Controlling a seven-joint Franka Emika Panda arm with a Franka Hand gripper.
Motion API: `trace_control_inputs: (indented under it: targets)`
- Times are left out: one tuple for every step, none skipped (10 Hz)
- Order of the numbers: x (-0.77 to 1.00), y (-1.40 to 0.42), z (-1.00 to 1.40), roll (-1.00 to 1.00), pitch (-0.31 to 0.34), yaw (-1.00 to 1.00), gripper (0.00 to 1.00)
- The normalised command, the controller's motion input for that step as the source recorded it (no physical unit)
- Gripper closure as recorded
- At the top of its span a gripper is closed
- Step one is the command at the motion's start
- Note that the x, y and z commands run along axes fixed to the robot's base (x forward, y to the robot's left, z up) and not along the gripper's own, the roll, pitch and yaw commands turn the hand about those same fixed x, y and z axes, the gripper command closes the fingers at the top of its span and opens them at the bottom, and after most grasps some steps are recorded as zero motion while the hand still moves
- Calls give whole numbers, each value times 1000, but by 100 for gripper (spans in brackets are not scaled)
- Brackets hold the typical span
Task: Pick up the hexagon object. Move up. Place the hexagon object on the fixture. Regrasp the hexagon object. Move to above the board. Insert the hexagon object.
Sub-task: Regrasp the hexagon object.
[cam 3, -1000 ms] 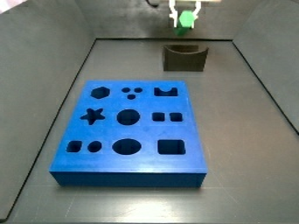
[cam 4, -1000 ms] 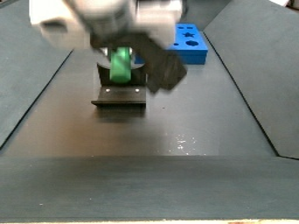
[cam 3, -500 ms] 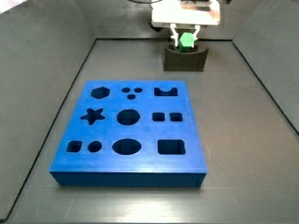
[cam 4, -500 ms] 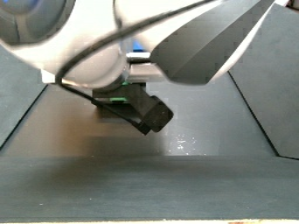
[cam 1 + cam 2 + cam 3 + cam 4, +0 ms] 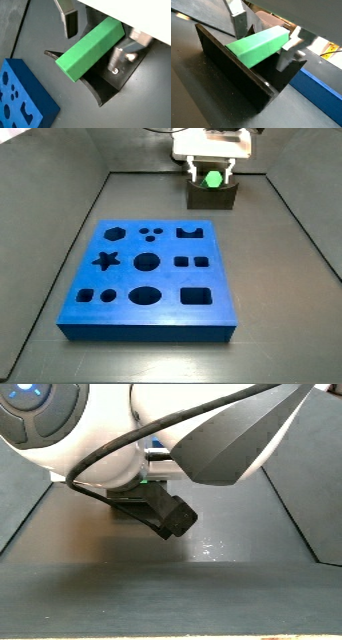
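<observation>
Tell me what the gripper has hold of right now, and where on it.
The gripper, down at the fixture, has the green hexagon object between its fingers, on opposite sides near the upper end. They are not actually clamped.

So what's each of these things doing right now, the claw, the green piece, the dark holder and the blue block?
gripper: down at the fixture, fingers on either side of the hexagon object, not gripping it.
hexagon object: tilted, upper end in the fixture's notch.
fixture: standing on the floor, beyond the board.
board: flat on the floor, cut-outs all empty.
</observation>
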Motion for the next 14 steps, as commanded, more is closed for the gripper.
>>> trace_control_inputs:
  targets:
    - [0,0,1000,-12,-72,-18,0]
    - [-6,3,1000,-8,-69,-11,0]
    - [-31,4,1000,-5,-62,17,0]
    - [-39,3,1000,2,-62,36,0]
    - [-49,-2,1000,0,-54,57,0]
    - [-55,-1,934,-4,-49,63,0]
    - [-56,3,700,-14,-38,69,0]
    - [-51,1,522,-19,-29,74,0]
    - [-46,1,340,-23,-21,70,0]
    - [-98,-1000,801,1000,52,38,0]
    - [-94,-1000,677,1000,52,37,0]
    - [-103,-1000,612,1000,45,36,0]
    - [-110,-913,418,1000,37,35,0]
    - [-81,-758,210,1000,34,35,0]
